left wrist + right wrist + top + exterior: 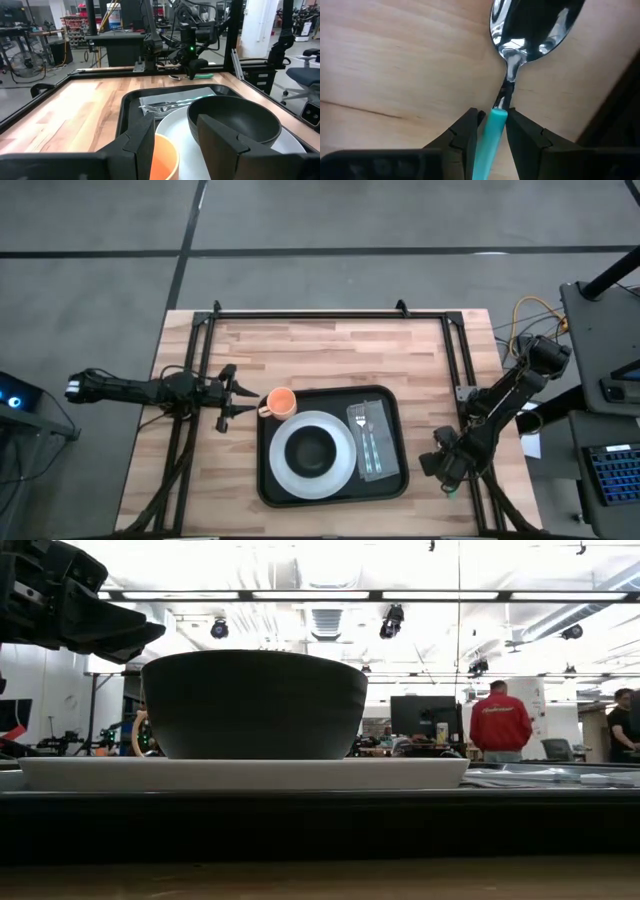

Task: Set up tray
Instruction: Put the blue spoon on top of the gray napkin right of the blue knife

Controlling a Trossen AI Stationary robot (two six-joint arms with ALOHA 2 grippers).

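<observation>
The black tray [385, 395] lies mid-table and holds a white plate [345, 470] with a dark bowl [311, 448] on it. Beside the plate is a grey napkin [385, 442] with a fork and what looks like a knife on it. An orange cup [281, 402] stands at the tray's far left corner. My left gripper [248, 399] is open just left of the cup. In the left wrist view the cup [165, 159] shows between its fingers. My right gripper [445, 470] is to the right of the tray, part open around a spoon [520, 45] with a teal handle. My right gripper has the spoon's teal handle [492, 127] between its two open fingers, near the end that joins the metal neck. The spoon runs on ahead of the fingertips, its bowl [535, 25] over the bare wood. I cannot tell whether the spoon touches the table.
A black frame [330, 315] runs along the table's far edge and down both sides. Bare wood lies beyond the tray's far side and to its left. People stand in the room beyond the table [500, 720].
</observation>
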